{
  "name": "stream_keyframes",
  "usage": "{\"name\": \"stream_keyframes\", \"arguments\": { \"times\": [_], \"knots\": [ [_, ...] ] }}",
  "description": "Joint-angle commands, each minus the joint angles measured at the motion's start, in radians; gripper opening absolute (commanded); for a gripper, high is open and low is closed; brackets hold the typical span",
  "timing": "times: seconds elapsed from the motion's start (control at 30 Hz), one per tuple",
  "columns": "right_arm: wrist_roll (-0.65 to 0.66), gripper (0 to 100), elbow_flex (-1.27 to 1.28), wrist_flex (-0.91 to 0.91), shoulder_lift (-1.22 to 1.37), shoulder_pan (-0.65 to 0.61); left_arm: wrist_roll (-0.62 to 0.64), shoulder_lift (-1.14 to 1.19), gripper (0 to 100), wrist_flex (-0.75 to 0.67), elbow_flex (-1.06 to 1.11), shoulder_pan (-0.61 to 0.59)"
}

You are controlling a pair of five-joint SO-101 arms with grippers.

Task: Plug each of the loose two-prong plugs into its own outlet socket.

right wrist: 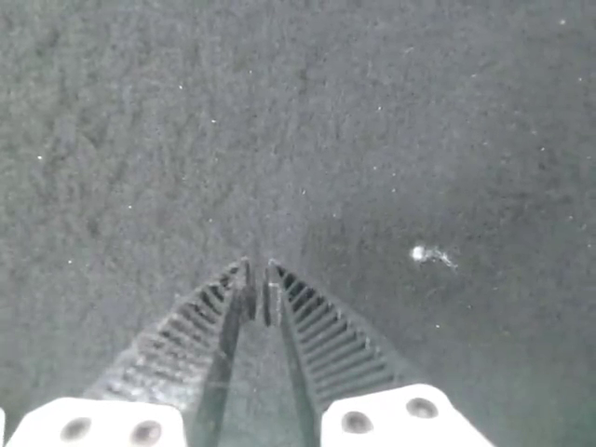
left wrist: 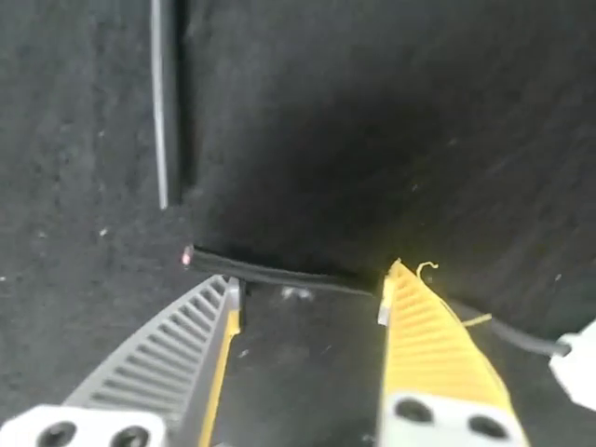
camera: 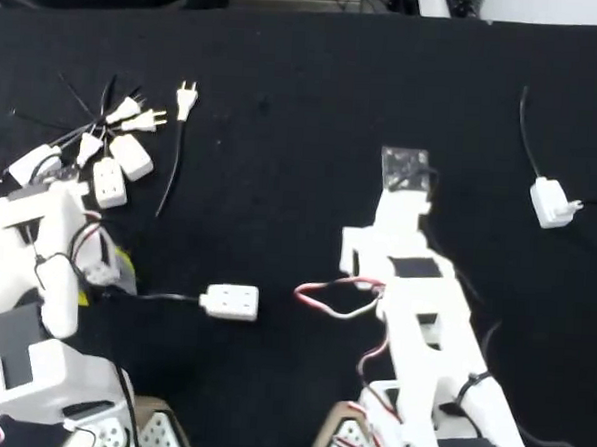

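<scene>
Black cloth (camera: 286,83) covers the table. The left gripper (left wrist: 310,284) hangs with jaws apart astride a black cable (left wrist: 270,275), probably to grasp it; the right gripper (right wrist: 258,279) is closed on nothing above bare cloth. The high view adds this cable's outlet socket (camera: 229,301) nearby and the loose two-prong plugs (camera: 134,115) farther off, not yet plugged

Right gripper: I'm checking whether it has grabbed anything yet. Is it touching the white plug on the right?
Apart. The high view shows bare black cloth between the right gripper and the white plug.
</scene>
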Motion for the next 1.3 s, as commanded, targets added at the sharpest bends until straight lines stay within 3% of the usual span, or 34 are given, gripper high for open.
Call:
{"name": "stream_keyframes", "arguments": {
  "times": [0.0, 0.2, 0.37, 0.57, 0.73, 1.1, 1.17, 1.27],
  "knots": [
    [-0.012, 1.5, -0.064, 0.002, -0.004, 0.009, -0.075, -0.003, 24, 0.055, -0.076, -0.050],
    [-0.012, 1.5, -0.062, 0.002, -0.004, 0.009, -0.074, -0.002, 24, 0.120, -0.334, -0.031],
    [-0.012, 1.5, -0.062, 0.000, -0.004, 0.009, -0.081, 0.011, 24, 0.117, -0.536, 0.088],
    [-0.012, 1.5, -0.061, 0.002, -0.004, 0.009, -0.120, 0.034, 24, -0.040, -0.518, 0.265],
    [-0.011, 1.5, -0.061, 0.005, -0.004, 0.009, -0.118, 0.206, 24, -0.239, -0.467, 0.295],
    [-0.011, 1.5, -0.062, 0.003, -0.004, 0.009, -0.117, 0.479, 24, -0.163, -0.697, 0.314],
    [-0.011, 1.5, -0.062, 0.002, -0.004, 0.009, -0.117, 0.491, 19, -0.161, -0.696, 0.328],
    [-0.009, 1.5, -0.062, 0.002, -0.004, 0.009, -0.117, 0.503, 4, -0.123, -0.696, 0.363]
  ]
}}
